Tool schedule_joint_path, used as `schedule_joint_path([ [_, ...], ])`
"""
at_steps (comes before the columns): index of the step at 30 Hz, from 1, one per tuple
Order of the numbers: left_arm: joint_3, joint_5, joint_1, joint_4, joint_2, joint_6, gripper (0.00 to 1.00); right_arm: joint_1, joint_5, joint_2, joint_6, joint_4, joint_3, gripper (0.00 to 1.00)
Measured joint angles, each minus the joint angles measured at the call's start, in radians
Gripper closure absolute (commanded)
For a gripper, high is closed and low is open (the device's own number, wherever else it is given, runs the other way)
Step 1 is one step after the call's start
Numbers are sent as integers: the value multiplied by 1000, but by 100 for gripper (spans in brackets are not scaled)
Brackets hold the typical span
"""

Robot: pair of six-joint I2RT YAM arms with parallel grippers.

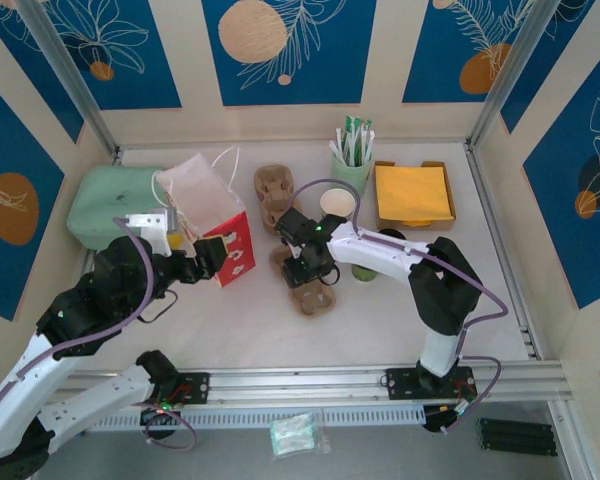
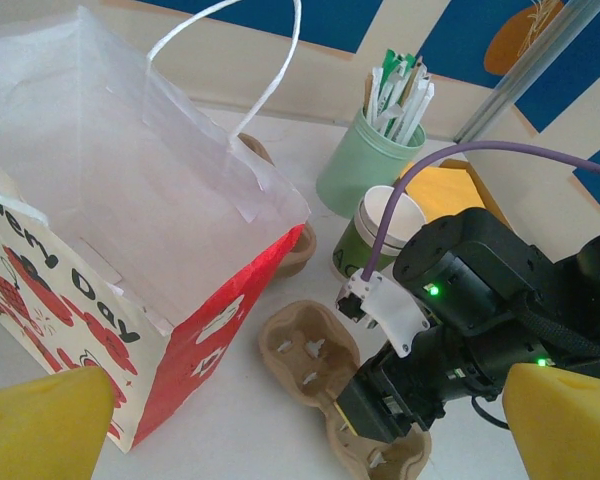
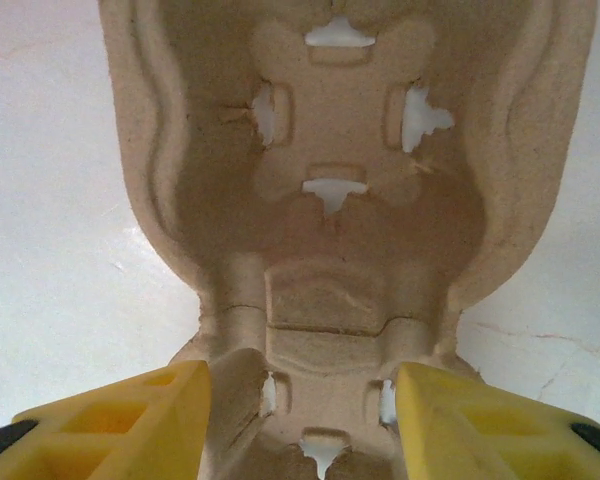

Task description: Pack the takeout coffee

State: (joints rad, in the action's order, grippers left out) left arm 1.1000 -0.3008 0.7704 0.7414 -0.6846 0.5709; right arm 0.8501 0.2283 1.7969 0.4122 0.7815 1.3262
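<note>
Right gripper (image 3: 300, 425): yellow fingers (image 3: 110, 420) are over the narrow middle of the cup carrier (image 3: 330, 200); the jaws are half drawn in, with the cardboard beneath them and not between the pads.
Cup carrier: brown moulded cardboard, lying flat on the white table (image 1: 230, 320) near its centre, both wells empty.
Left gripper (image 2: 305, 400): jaws spread wide and holding nothing, hanging just beside the paper bag (image 2: 130, 200) and facing the carrier.
Paper bag: red and white, standing upright with its mouth open, to the left of the carrier.
Coffee cup (image 2: 385, 225): upright and uncovered on the table, just in front of the mint-green tumbler (image 2: 365, 165) of sticks, beyond the carrier and the right arm's wrist.
Black lid (image 1: 391, 236): flat on the table, partly hidden by the right arm, near the napkin tray (image 1: 413, 195) and apart from the cup.
</note>
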Motion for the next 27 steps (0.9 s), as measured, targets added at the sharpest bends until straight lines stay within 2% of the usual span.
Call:
schedule_joint_path([
  [27, 0, 0, 0, 0, -19, 0, 1, -13, 7, 55, 0, -4, 0, 49],
])
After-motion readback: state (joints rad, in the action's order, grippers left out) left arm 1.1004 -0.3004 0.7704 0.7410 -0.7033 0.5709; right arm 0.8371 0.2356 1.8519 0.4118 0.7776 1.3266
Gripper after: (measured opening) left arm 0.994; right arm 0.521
